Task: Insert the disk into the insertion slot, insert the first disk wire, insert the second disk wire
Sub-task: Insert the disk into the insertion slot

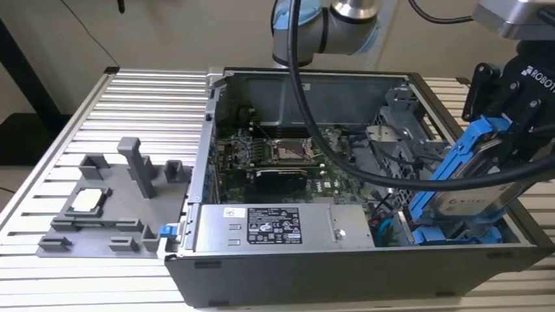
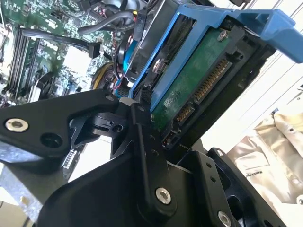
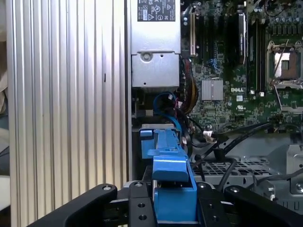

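Note:
My gripper (image 1: 501, 140) is shut on the disk (image 1: 468, 195), a silver-grey drive clipped in a bright blue frame. The disk hangs tilted over the front corner of the open computer case (image 1: 347, 273), at the exterior view's right. Its lower end reaches down to the insertion slot (image 1: 459, 235), where more blue plastic shows. I cannot tell whether it has entered. In the second wrist view the black fingers (image 2: 142, 137) clamp the disk (image 2: 199, 90) beside its green board and connector. In the first wrist view the gripper (image 3: 174, 203) grips the blue frame (image 3: 170, 161). A blue cable (image 3: 165, 101) lies loose near the bay; I cannot tell whether it is a disk wire.
A grey labelled power-supply box (image 1: 273, 227) fills the case's front, with the green motherboard (image 1: 277, 156) behind it. The arm's black cable (image 1: 347, 162) drapes across the case. On the ribbed aluminium table (image 1: 130, 97) at the exterior view's left stands a grey fixture (image 1: 113, 201).

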Controlling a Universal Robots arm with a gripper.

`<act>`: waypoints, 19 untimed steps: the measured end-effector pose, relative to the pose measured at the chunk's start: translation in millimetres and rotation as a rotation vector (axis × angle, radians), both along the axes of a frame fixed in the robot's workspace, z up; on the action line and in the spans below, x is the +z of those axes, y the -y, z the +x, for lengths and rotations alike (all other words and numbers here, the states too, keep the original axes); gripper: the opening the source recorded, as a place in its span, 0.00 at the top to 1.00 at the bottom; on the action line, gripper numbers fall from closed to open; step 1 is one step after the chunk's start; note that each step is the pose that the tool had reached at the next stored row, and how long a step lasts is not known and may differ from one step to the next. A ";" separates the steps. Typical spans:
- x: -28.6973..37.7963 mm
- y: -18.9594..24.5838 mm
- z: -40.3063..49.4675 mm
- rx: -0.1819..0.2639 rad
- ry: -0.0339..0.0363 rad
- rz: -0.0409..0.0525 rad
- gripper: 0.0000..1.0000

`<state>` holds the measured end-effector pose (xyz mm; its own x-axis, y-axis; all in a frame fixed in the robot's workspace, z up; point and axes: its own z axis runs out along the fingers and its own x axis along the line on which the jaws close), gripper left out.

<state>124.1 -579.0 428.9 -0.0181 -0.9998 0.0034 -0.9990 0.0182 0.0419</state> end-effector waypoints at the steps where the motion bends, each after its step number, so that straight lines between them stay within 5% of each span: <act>1: -1.8 0.0 0.1 0.000 0.0000 0.0000 0.67; 19: -18.4 -4.6 3.1 0.000 0.0000 0.0014 0.67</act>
